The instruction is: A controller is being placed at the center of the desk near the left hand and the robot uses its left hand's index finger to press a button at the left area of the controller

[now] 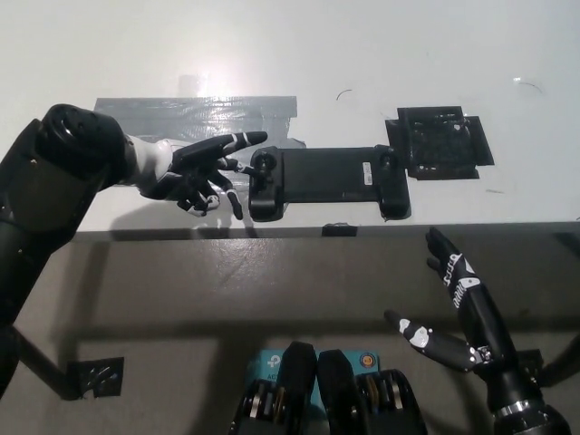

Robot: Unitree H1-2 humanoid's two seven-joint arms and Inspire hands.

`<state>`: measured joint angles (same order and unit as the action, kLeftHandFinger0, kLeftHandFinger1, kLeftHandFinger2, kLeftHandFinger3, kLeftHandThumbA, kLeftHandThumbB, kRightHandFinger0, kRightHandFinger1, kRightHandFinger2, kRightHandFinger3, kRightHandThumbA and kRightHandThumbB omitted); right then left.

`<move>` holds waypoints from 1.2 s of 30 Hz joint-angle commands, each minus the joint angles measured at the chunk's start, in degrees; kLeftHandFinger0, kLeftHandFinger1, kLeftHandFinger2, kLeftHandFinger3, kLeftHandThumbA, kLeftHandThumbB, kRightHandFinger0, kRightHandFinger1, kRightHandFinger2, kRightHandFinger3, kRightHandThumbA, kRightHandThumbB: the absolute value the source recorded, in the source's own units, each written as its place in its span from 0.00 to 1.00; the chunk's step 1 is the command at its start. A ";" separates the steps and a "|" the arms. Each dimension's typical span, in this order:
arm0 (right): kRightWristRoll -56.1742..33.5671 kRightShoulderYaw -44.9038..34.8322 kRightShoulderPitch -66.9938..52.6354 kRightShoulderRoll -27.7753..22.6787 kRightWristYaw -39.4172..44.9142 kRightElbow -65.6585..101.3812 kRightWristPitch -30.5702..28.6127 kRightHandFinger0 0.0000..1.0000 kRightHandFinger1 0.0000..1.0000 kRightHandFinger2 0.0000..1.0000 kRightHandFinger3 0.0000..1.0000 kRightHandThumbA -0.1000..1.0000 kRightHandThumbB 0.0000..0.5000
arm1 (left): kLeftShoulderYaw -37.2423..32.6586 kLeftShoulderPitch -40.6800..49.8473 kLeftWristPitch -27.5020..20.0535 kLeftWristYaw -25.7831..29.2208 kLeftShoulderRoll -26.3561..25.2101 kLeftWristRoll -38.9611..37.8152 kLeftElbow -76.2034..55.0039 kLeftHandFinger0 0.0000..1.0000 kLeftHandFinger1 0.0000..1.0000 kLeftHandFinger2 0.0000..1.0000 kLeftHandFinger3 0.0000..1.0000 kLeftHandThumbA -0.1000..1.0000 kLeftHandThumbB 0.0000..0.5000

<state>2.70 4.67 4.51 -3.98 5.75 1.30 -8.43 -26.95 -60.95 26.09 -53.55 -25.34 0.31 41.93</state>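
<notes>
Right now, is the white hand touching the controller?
Cannot tell. In the head view, the left hand reaches toward the left end of the controller, but from straight above, contact or a gap isn't plain.

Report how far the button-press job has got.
Done: the black rectangular controller lies on the white desk, beside the left hand. In hand: that white hand reaches toward the controller's left end, one finger stretched out; whether it touches the round knob cannot be told. Left: a clear press. The black right hand rests below the desk edge, open.
</notes>
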 commanded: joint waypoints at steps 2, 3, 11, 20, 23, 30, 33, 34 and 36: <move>-1.21 -0.49 1.29 0.10 0.10 2.23 -0.51 0.96 1.00 1.00 1.00 0.82 0.35 | -0.88 -1.03 0.84 -1.66 0.53 2.35 -0.77 0.00 0.07 0.42 1.00 1.00 0.94; -1.36 -0.47 1.25 0.15 0.16 2.41 -0.36 0.96 1.00 1.00 1.00 0.82 0.35 | -1.52 -0.43 0.84 -1.34 0.80 3.13 -0.82 0.00 0.08 0.45 1.00 1.00 0.94; -1.34 -0.33 0.79 -0.12 0.45 3.03 -0.05 0.97 1.00 1.00 1.00 0.82 0.33 | -5.91 4.41 0.83 -1.05 1.81 6.28 -0.80 0.00 0.16 0.53 1.00 1.00 1.00; -1.39 -0.51 1.26 -0.09 0.31 2.54 0.00 0.95 1.00 1.00 1.00 0.81 0.36 | -8.99 6.57 -0.91 -1.25 2.21 7.19 0.89 0.00 0.18 0.54 1.00 1.00 1.00; -1.43 -0.38 1.22 0.04 0.35 2.23 -0.32 0.95 1.00 1.00 1.00 0.81 0.35 | -9.09 6.99 -1.06 -1.72 1.77 6.83 -0.05 0.00 0.16 0.51 1.00 1.00 1.00; -1.25 -0.18 0.73 -0.06 0.51 1.88 -0.09 0.96 1.00 1.00 1.00 0.82 0.36 | -6.81 7.24 0.29 -1.83 -0.59 4.62 -7.41 0.09 0.21 0.52 1.00 1.00 1.00; -0.61 0.06 0.95 -0.08 0.41 1.38 -0.46 0.95 1.00 1.00 1.00 0.83 0.37 | -4.43 6.95 0.84 -3.23 -2.00 1.81 -10.92 0.00 0.04 0.36 1.00 1.00 1.00; -0.59 0.14 0.63 -0.04 0.44 1.42 -0.59 0.95 1.00 1.00 1.00 0.83 0.37 | -3.60 7.25 0.84 -3.18 -2.26 1.16 -11.99 0.00 0.01 0.32 1.00 1.00 1.00; -1.04 0.10 0.46 0.04 0.55 1.23 -0.96 0.95 1.00 1.00 1.00 0.82 0.37 | 0.16 7.58 0.84 -2.88 -2.86 -2.77 -15.39 0.00 0.01 0.31 1.00 1.00 0.99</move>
<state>2.54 4.71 4.58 -4.00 5.88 1.92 -8.03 -28.51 -56.10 24.31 -50.97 -27.50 2.95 30.99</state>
